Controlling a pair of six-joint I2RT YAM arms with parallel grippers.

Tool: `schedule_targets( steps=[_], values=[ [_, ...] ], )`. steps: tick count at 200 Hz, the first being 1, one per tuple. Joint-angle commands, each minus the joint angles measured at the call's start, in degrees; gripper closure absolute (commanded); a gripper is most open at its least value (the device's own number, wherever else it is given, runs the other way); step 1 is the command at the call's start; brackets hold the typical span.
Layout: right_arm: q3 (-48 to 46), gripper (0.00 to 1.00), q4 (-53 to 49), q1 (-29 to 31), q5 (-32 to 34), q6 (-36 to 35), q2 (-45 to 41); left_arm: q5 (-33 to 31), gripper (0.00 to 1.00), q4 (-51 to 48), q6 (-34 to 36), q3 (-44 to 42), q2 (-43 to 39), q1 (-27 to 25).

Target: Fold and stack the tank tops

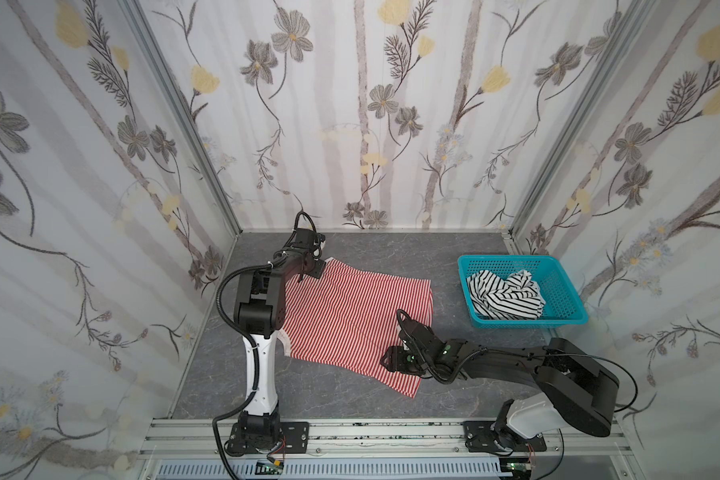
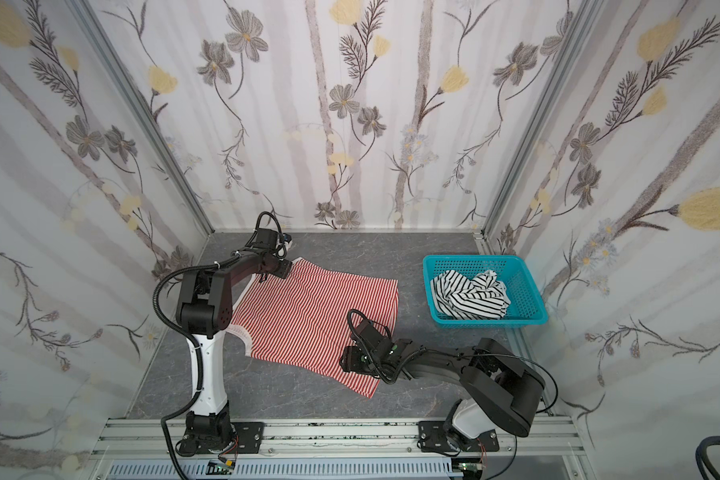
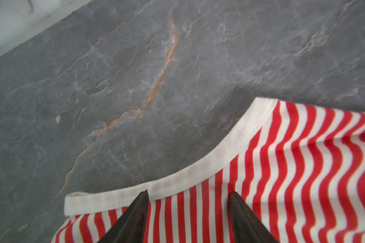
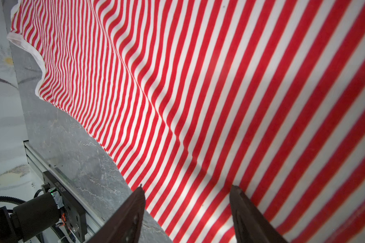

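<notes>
The left gripper (image 3: pixel 189 192) has its two dark fingers (image 3: pixel 135 216) spread well apart. It hangs over the white-trimmed edge of the thin red-and-white striped knit tank top (image 3: pixel 303 168) and pinches nothing. Whether the tips rest on the cloth I cannot tell. The right gripper (image 4: pixel 188 187) is parted about as widely, straddling the edge where the striped cloth meets the grey marble-patterned table (image 4: pixel 78 151). It has no hold on anything either.

In both top views the red-and-white top (image 1: pixel 350 316) (image 2: pixel 312 316) lies spread nearly flat in the middle of the table (image 1: pixel 391 253). The left gripper (image 1: pixel 313 269) is at its far left corner and the right gripper (image 1: pixel 388 357) is at its near right part. Only these views show the turquoise plastic mesh basket (image 1: pixel 504 259) (image 2: pixel 470 259), which stands to the right, well apart from the spread top. The black-and-white striped tank top (image 1: pixel 504 297) (image 2: pixel 468 297) lies crumpled inside it.

The wrist views show what the top views hide, namely the gap between each pair of fingers. The left wrist view also shows the curved white binding close up, and the right wrist view shows a soft ripple running across the stripes.
</notes>
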Motion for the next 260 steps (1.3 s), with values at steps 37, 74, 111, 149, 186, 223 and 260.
schedule_targets(
  steps=[37, 74, 111, 149, 186, 223, 260],
  values=[
    [4.5, 0.33, -14.5, -5.7, 4.1, -9.7, 2.6, 0.7, 0.38, -2.8, 0.1, -17.0, -12.3, 1.8],
    [12.2, 0.34, -19.6, -9.1, 7.0, -15.0, 7.2, 1.0, 0.38, -1.2, -2.0, -23.1, -17.8, 1.9],
    [16.4, 0.33, -22.1, -8.9, 6.3, -17.2, 4.9, 2.0, 0.37, -0.9, -3.9, -19.7, -19.2, 1.9],
    [16.3, 0.33, -22.3, -9.0, 7.5, -14.8, 0.3, 4.2, 0.39, -1.2, -5.0, -11.7, -15.4, 1.7],
    [13.2, 0.33, -21.5, -9.2, 8.7, -12.5, -1.9, 3.8, 0.56, -2.2, -3.6, -7.9, -10.6, 0.5],
    [9.7, 0.33, -19.7, -9.9, 8.5, -11.0, -4.7, 4.1, 0.50, -2.4, -3.5, -7.7, -9.0, 0.4],
    [8.3, 0.33, -19.1, -10.0, 8.3, -10.4, -4.6, 3.8, 0.51, -2.4, -3.6, -6.9, -6.6, 0.4]
  ],
)
